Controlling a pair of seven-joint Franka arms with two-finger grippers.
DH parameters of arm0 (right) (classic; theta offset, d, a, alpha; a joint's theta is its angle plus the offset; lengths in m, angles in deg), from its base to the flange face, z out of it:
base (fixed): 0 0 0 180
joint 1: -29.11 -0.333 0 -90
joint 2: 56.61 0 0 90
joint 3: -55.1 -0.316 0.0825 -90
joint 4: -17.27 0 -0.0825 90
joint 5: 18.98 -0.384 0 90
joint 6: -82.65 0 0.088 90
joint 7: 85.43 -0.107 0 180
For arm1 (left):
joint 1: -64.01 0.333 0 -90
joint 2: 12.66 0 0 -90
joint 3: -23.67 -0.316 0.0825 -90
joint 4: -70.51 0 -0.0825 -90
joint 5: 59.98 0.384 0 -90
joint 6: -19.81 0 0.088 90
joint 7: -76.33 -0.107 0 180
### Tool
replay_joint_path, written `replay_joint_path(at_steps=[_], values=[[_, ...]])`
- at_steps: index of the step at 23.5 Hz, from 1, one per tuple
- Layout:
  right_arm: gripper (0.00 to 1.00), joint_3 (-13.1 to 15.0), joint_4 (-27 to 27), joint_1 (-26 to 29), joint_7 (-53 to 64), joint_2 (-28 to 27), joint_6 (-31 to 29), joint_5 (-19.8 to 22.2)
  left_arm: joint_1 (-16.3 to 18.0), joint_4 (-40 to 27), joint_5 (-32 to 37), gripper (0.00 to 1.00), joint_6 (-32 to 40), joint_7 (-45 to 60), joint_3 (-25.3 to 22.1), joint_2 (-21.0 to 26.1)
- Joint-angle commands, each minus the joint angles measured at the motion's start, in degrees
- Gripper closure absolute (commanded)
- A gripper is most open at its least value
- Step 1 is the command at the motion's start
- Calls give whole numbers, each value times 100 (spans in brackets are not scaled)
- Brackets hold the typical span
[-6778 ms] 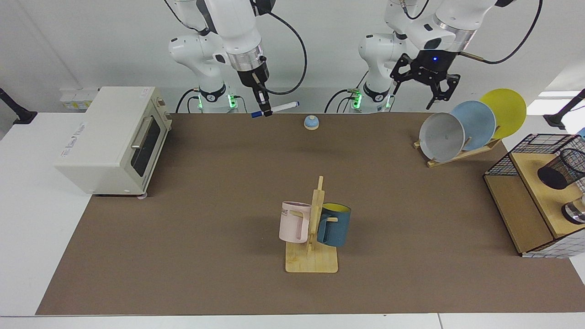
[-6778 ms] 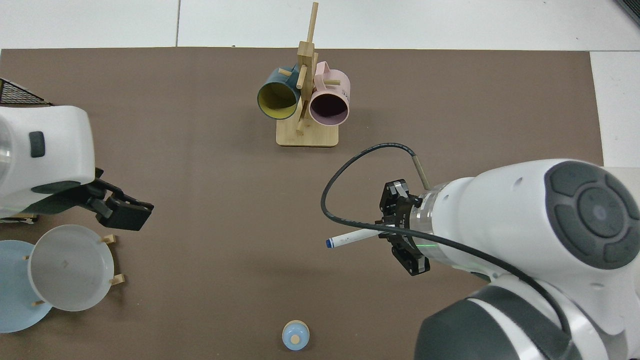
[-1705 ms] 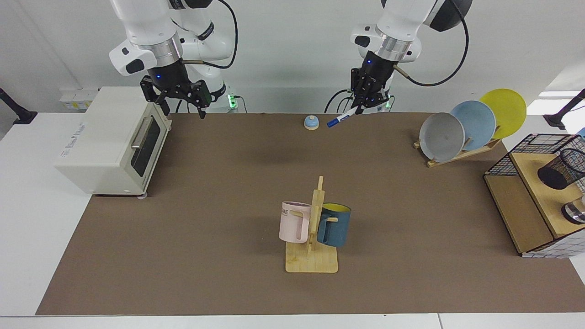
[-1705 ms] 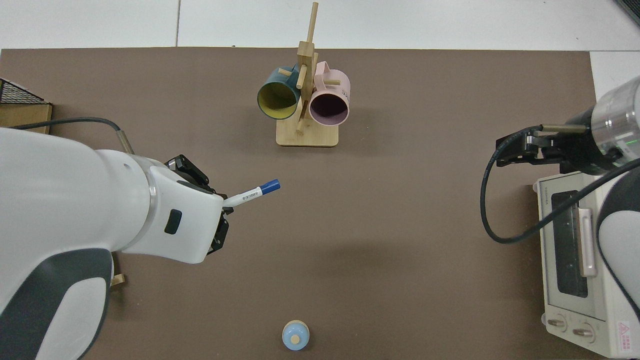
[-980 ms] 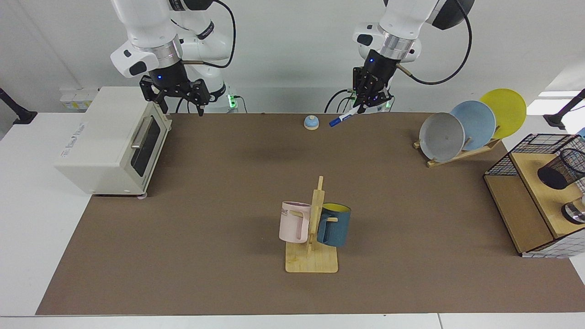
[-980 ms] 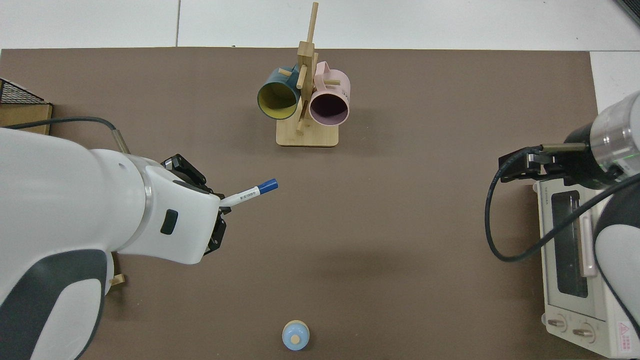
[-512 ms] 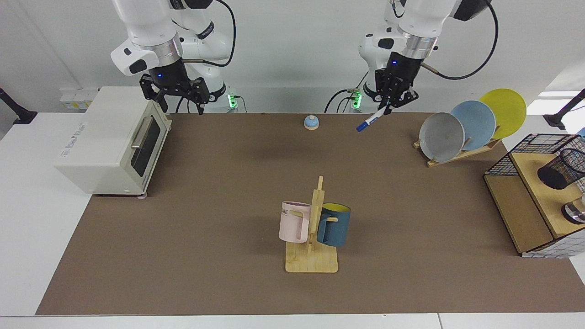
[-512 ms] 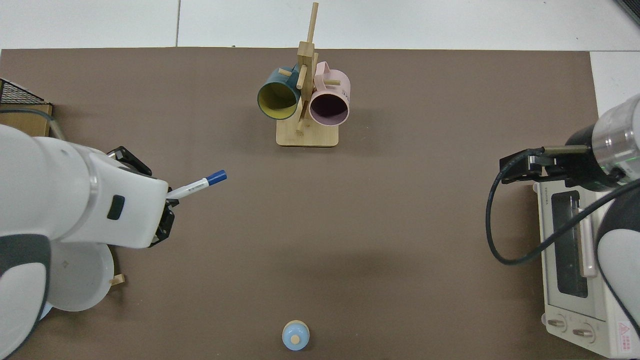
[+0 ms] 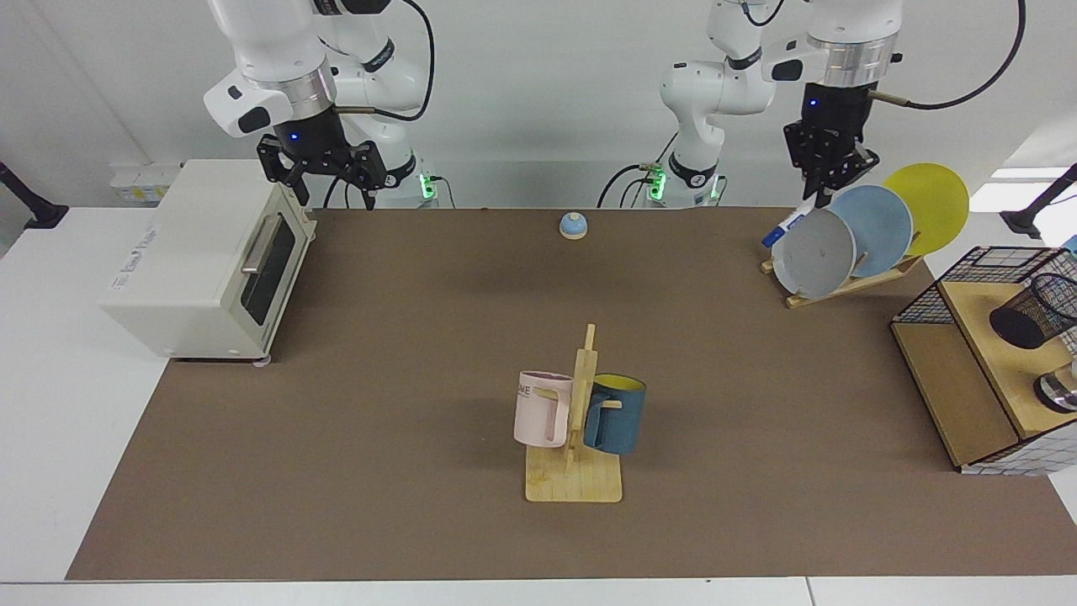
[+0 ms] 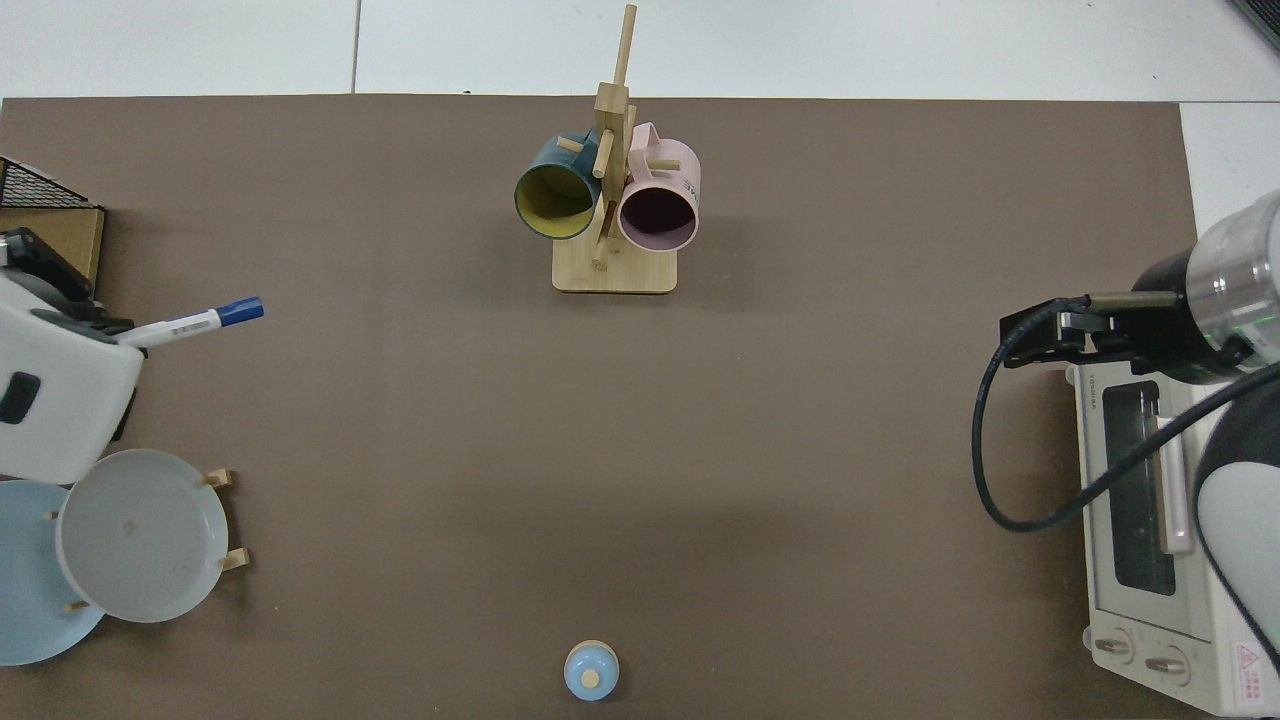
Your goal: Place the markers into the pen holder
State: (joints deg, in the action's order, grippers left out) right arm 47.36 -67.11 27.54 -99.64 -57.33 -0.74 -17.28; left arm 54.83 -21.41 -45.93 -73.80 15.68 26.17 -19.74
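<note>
Facing view: a slim white marker with a blue cap hangs tilted, cap downward, clamped in the left gripper above the plate rack near the mat's far corner. The black mesh pen holder lies tipped on a wooden shelf beyond the mat's edge. The right gripper hovers by the toaster oven, fingers spread, empty

Top view: the marker juts over the mat's edge from the left gripper; the right gripper waits open

The left gripper hangs above the plate rack, closed on a marker that slants down in front of the grey plate, blue cap lowest. The pen holder lies tilted on a wooden shelf, well apart from it. The right gripper hovers with fingers spread above the toaster oven. Two mugs hang on a wooden stand near the front.
</note>
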Motion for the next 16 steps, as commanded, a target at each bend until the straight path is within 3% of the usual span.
replay_joint_path(at_steps=[1,7,16], values=[[0,-79,-131,122,129,115,-11,-3,31,245,615,100,123,-650,-222,128],[0,-70,-131,122,129,115,-11,-3,40,289,1196,100,133,-1360,-512,128],[0,-70,-131,122,129,115,-11,-3,31,394,1407,100,-262,-2423,-1364,277]])
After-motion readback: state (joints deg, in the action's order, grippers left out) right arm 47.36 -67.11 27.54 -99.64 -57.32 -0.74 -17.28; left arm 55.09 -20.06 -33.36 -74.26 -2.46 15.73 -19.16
